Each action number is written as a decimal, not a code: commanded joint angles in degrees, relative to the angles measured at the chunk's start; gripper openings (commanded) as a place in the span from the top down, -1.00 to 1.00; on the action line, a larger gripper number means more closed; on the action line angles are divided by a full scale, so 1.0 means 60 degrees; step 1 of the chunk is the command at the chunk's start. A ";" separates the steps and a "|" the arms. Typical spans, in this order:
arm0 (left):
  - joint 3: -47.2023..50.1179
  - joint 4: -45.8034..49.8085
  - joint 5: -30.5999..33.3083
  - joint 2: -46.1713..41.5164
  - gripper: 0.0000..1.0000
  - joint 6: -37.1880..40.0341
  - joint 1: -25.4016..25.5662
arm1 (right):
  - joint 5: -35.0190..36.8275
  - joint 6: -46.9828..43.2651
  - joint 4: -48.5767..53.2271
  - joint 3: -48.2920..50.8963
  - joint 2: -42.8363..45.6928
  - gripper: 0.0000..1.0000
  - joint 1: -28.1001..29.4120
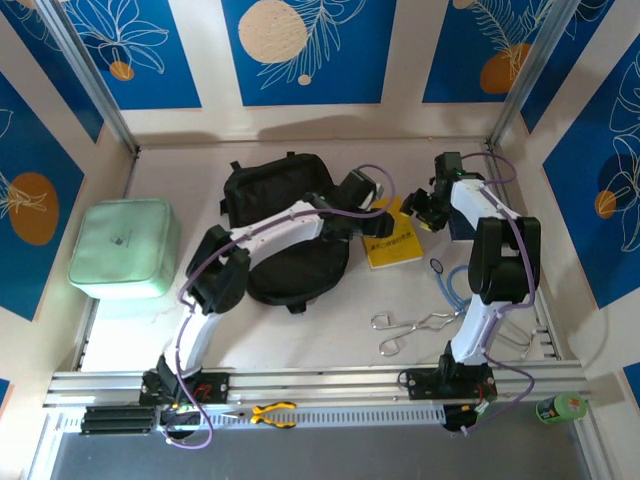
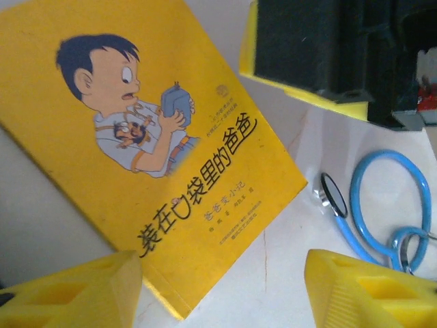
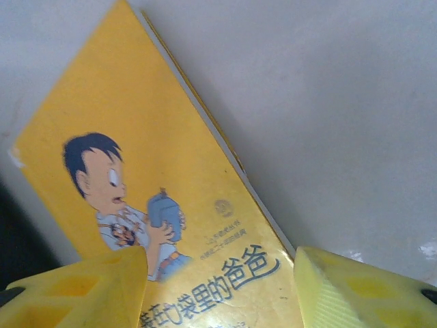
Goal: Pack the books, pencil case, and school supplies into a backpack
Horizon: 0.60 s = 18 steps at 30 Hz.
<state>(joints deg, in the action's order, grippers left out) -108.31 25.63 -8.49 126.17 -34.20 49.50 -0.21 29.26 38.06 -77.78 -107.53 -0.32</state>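
The left gripper (image 2: 222,273) and right gripper (image 3: 222,273) are both hovering, jaws apart and empty, over the yellow book (image 1: 392,243), which is lying on the counter (image 1: 300,340) near the backpack (image 1: 265,190); crowding one thin cover, they are probably risking bumping each other, or shoving it towards the stethoscope (image 2: 382,205).

Backpack (image 1: 285,235) lies mid-table, the left arm across it. Left gripper (image 1: 372,205) and right gripper (image 1: 418,212) meet over the yellow book (image 1: 392,248) just beside it. Pouch (image 1: 125,248) sits far left; stethoscope (image 1: 447,285) and tongs (image 1: 408,330) lie nearer the bases
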 commanded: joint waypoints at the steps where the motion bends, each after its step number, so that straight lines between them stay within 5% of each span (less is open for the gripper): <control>1: -0.0763 0.0931 0.0596 0.0654 -0.19 -0.0131 0.0114 | -0.0018 -0.0437 0.0400 0.0027 -0.0211 -0.18 0.0104; 6: -0.1278 0.1680 0.0879 0.1361 -0.16 -0.0131 0.0137 | 0.0863 -0.0500 0.0858 -0.0082 -0.0531 -0.24 0.0274; 18: -0.1005 0.2107 0.1290 0.1829 -0.09 0.0181 0.0114 | -0.0028 -0.0425 0.0706 0.0583 -0.0463 -0.21 0.0594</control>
<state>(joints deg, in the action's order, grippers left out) -113.95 35.27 -2.46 135.24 -34.00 50.48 2.26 27.03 40.99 -75.40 -110.48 2.70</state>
